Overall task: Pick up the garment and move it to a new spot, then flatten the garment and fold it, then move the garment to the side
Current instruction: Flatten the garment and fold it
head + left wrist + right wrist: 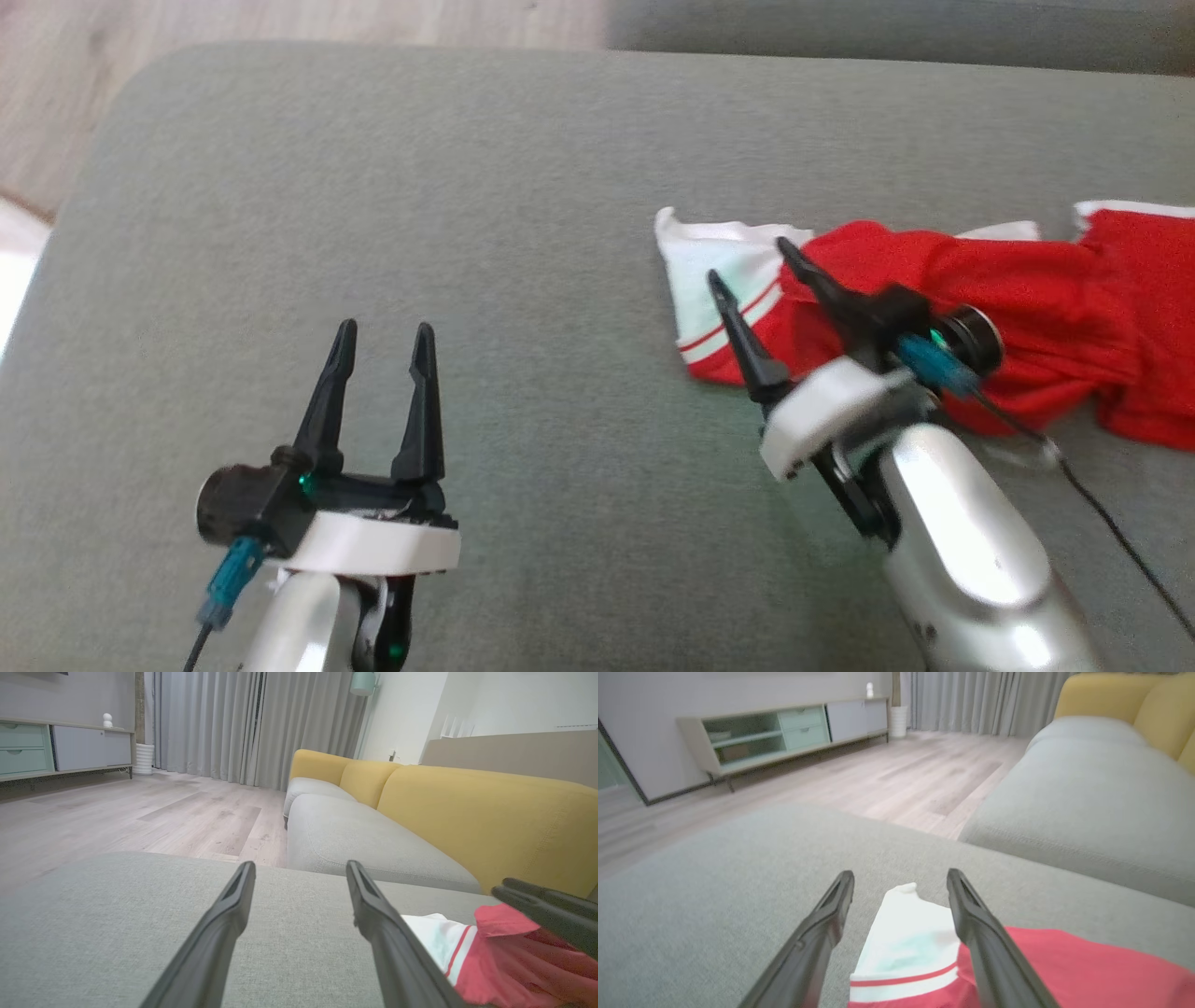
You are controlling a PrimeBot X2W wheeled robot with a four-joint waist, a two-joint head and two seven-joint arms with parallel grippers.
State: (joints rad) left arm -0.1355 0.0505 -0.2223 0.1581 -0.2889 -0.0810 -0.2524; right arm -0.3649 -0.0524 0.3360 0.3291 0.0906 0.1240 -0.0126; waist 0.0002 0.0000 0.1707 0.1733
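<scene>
The garment [1027,280] lies crumpled on the right side of a grey woven cushion [467,187]. It is soft red cloth bunched into folds, and its left end is a white panel edged with a thin red stripe.

The right gripper [748,259] reaches in at a slant from the lower right, its two tapered dark fingers spread apart over that white end and clamped on nothing. The left gripper [386,327] is well apart from the garment above bare cushion, fingers pointing up, parted and empty.

The right wrist view places the white panel between the spread fingers; whether they touch it cannot be told. The left wrist view adds yellow sofa backrests [490,812], pale wood flooring [140,812] and grey curtains [233,718].
</scene>
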